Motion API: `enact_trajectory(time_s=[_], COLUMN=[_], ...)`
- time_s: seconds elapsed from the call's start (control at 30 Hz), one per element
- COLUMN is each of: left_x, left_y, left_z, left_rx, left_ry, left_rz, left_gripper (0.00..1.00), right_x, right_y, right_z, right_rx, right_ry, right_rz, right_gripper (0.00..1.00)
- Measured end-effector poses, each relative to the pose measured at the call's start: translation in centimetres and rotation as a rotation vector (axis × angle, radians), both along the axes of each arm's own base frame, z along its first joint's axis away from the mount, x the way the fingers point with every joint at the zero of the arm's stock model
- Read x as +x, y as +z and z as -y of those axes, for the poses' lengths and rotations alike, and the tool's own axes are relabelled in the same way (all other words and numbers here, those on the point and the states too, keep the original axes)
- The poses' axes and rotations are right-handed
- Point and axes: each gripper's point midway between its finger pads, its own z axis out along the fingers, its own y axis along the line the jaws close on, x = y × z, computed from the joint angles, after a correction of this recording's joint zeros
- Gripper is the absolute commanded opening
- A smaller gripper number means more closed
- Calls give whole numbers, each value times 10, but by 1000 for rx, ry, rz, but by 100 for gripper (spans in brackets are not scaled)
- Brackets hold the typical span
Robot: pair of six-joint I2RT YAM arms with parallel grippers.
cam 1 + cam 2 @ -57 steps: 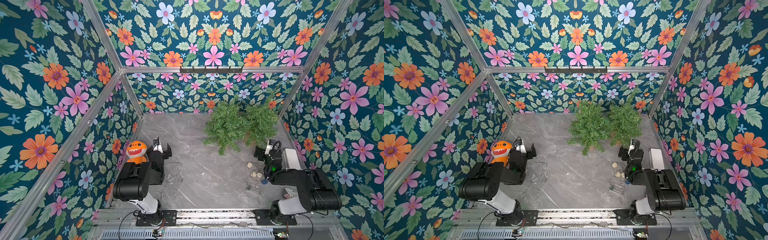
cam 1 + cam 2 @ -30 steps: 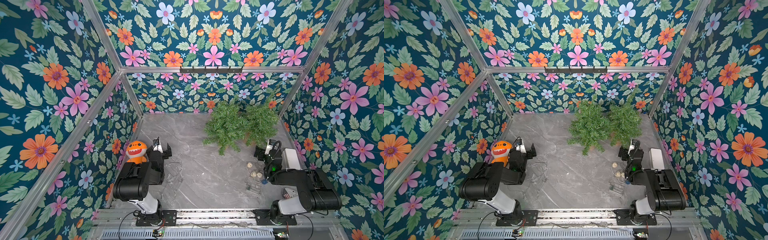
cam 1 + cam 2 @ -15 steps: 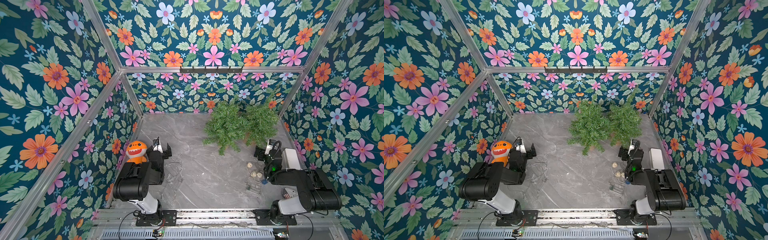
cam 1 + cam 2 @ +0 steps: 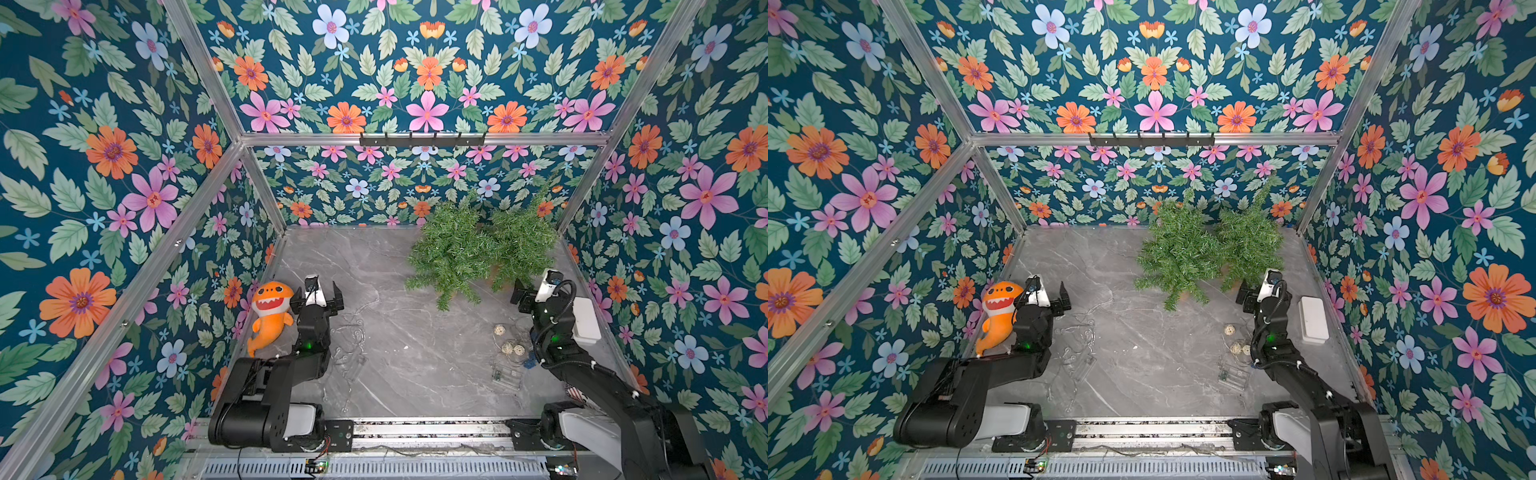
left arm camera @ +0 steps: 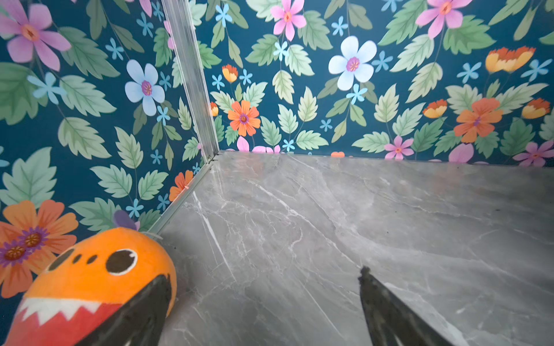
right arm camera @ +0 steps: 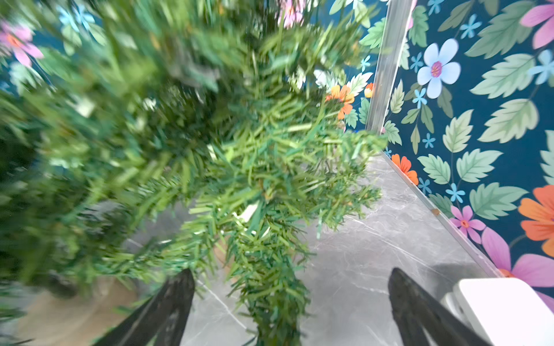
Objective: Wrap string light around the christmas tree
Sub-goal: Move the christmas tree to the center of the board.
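Wire string light (image 4: 508, 347) lies loose on table (image 4: 415, 353) beside right gripper (image 6: 291, 271), near christmas tree (image 4: 453, 253). Light, floppy, snags; pinch wire by 1 ball (image 4: 498, 330). Left gripper (image 5: 263, 274) and right: wide open, empty.

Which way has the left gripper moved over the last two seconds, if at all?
Up. The left gripper sits higher beside the shark toy than before, open.

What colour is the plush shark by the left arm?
Orange plush shark, red mouth; best in left wrist view.
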Motion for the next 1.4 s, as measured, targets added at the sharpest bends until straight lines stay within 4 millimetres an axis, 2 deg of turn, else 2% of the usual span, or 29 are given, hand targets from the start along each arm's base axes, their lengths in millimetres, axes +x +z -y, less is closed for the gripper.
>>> enact_trajectory(time_s=[0.07, 0.2, 0.27, 0.33, 0.4, 0.47, 0.5, 0.57, 0.67, 0.73, 0.83, 0.9, 1.0, 1.1, 1.23, 1.4], left_x=[-4, -9, -8, -8, -10, -15, -19, -24, -25, -21, -14, -14, -20, -27, -33, -35], left_y=[11, 32, 41, 50, 50, 44, 41, 37, 34, 43, 64, 69, 60, 42, 22, 14], left_z=[3, 6, -2, -10, -14, -13, -11, -7, 10, 22, 41, 54, 81, 104, 116, 143], left_rx=[-1, -14, -56, -123, -174, -221, -252, -320, -382, -402, -413, -409, -403, -396, -394, -433], left_ry=[20, 70, 141, 214, 255, 262, 250, 214, 103, 37, -58, -118, -203, -277, -311, -406], left_rz=[6, -9, -37, -63, -98, -136, -147, -143, -170, -187, -207, -236, -311, -399, -472, -506], left_gripper=[100, 100, 100, 100, 100, 100, 100, 100, 88, 81, 78, 79, 80, 79, 78, 76], right_x=[-11, -20, -21, -26, -32, -37, -38, -34, -29, -29, -36, -40, -47, -49, -52, -63], right_y=[2, 19, 17, 3, -7, -13, -12, 2, 24, 31, 26, 17, 8, 11, 0, -5], right_z=[2, 9, -3, -26, -43, -57, -62, -72, -91, -109, -135, -149, -172, -195, -191, -184], right_rx=[36, 143, 203, 296, 397, 489, 527, 577, 596, 569, 503, 457, 384, 316, 278, 273], right_ry=[-18, -80, -28, 73, 143, 198, 217, 252, 306, 336, 370, 378, 395, 436, 408, 403], right_rz=[-29, -88, -138, -206, -235, -258, -272, -276, -300, -348, -451, -525, -615, -642, -677, -715], right_gripper=[99, 99, 99, 99, 98, 91, 89, 86, 84, 84, 84, 84, 84, 84, 84, 84])
